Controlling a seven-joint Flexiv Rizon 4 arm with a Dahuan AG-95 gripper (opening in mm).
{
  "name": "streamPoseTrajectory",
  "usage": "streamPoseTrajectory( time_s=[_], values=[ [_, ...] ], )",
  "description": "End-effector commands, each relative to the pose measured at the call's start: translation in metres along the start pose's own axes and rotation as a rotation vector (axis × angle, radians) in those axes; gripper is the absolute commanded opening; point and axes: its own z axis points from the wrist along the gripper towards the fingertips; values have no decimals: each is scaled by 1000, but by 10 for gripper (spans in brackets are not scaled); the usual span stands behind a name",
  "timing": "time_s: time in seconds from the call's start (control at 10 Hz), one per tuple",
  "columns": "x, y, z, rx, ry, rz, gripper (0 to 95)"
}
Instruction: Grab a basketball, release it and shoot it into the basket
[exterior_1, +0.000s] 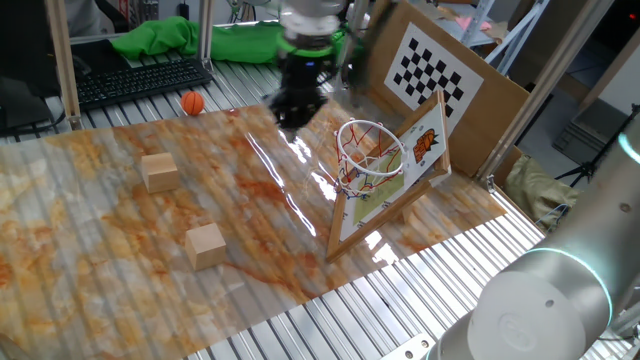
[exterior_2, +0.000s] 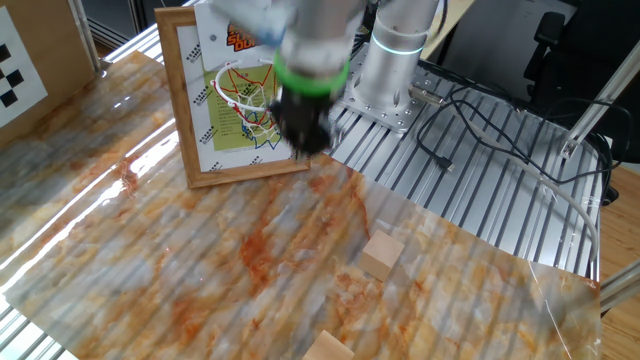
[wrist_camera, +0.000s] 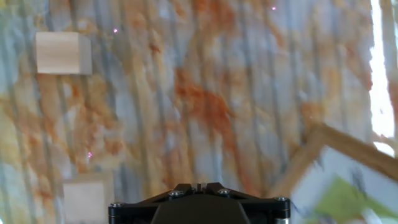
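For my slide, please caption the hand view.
Looking down past the gripper base at two wooden cubes and the backboard's wooden corner.

2 fixed cameras overlook the basket (exterior_1: 372, 150) (exterior_2: 240, 95) from opposite sides; the hand view, seemingly blurred, faces down

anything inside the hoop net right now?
No ball shows inside the basket; its net looks empty, though the blurred gripper covers part in the other fixed view. The basketball lies far off.
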Motion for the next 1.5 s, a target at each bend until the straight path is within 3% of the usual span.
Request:
streamPoseTrajectory(
  time_s=[0.1, 0.4, 0.6, 1.5],
  values=[
    [-17, 6, 28, -1, 1, -26, 0],
    [-26, 8, 55, -11, 9, -3, 0],
    [-25, 8, 56, -6, 31, 6, 0],
    [-16, 8, 60, 10, 67, 28, 0]
  ],
)
